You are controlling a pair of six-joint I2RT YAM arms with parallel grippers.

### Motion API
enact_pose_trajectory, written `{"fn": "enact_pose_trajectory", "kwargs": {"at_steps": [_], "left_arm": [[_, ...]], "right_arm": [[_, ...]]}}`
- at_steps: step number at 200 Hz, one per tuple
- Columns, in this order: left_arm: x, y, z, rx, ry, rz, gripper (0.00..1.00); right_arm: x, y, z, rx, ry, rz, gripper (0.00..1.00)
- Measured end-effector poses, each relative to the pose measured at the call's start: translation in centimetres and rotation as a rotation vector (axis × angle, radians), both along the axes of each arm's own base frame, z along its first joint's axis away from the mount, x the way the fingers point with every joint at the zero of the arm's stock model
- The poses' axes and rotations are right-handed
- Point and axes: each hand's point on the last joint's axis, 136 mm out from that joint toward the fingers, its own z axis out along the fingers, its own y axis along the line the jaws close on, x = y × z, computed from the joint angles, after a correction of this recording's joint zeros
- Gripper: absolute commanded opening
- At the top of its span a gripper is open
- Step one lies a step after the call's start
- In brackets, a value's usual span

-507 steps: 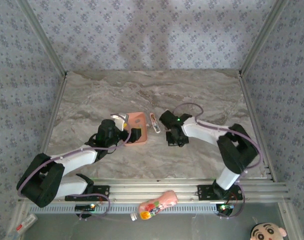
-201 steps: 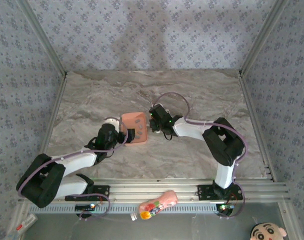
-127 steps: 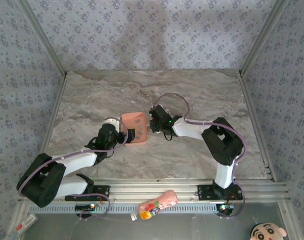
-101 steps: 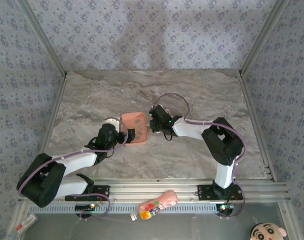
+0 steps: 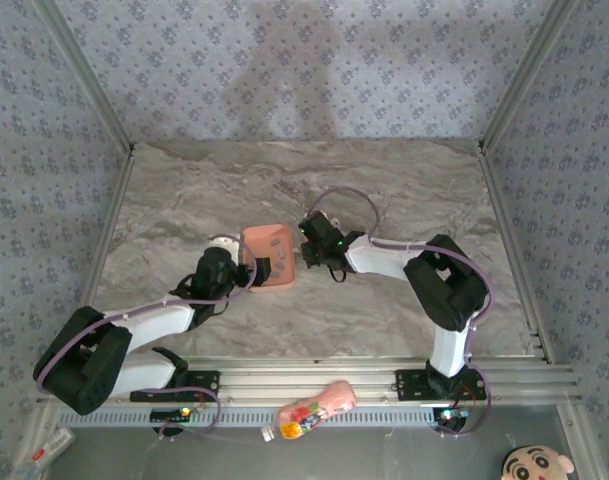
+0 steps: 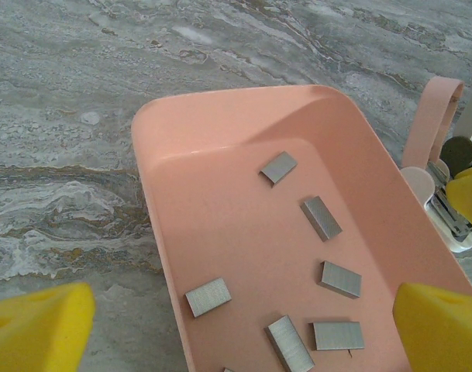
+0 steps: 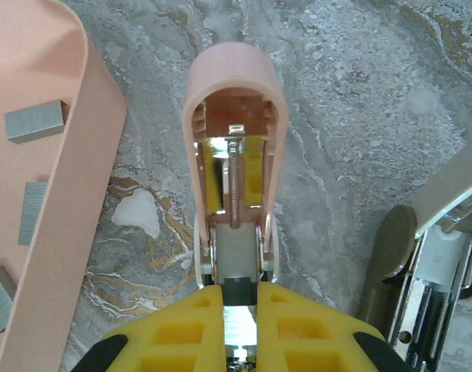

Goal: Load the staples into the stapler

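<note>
Starting at the left, we see the left gripper (image 6: 236,329) spread as wide as it goes, its yellow fingertips (image 6: 36,329) standing to either side of the salmon-pink tray (image 6: 220,124) and pinching nothing. One fingertip hangs over the marble table (image 6: 65,116), clear of the tray's left wall. The other sits at the tray's right rim, and we cannot tell whether it touches. Between these fingers and just ahead of them, on the tray floor, lie the staples (image 6: 322,218): six short grey strips in full sight, scattered and apart from one another. Beyond this gripper's right finger, just outside the tray's right wall, is the stapler (image 6: 418,184), its pink cover (image 6: 439,124) swung away from its white and silvery base (image 6: 451,223).

Moving right, we find the right gripper (image 7: 239,318) pressed together over the stapler, its yellow fingers (image 7: 177,329) pinching a small dark staple strip just behind the pink cover. The cover reaches straight ahead of the fingertips with its underside facing the wrist camera and a thin spring (image 7: 234,182) running down its middle. To the left of this gripper runs the tray wall, close beside the cover but apart from it. To its right lies a second, grey stapler, opened. From above, the two grippers flank the tray, the left at its near left corner and the right just beside its right wall.
</note>
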Motion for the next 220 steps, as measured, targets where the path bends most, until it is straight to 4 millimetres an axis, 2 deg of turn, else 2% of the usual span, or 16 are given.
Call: {"fn": "enact_pose_trajectory", "kwargs": {"at_steps": [68,109,143,220], "left_arm": [[0.00,0.00,0.00,0.000,0.000,0.000,0.98],[-0.01,0.00,-0.01,0.000,0.000,0.000,0.98],[-0.01,0.01,-0.02,0.001,0.001,0.000,0.98],[-0.06,0.04,-0.12,0.004,0.005,0.000,0.98]], "right_arm": [[-0.71,0.12,0.02,0.009,0.065,-0.005,0.13],[0.01,0.64,0.47,0.028,0.140,-0.036,0.14],[-0.05,0.35,-0.23,0.032,0.211,-0.063,0.14],[0.03,0.41,-0.25,0.042,0.263,-0.085,0.15]]}}
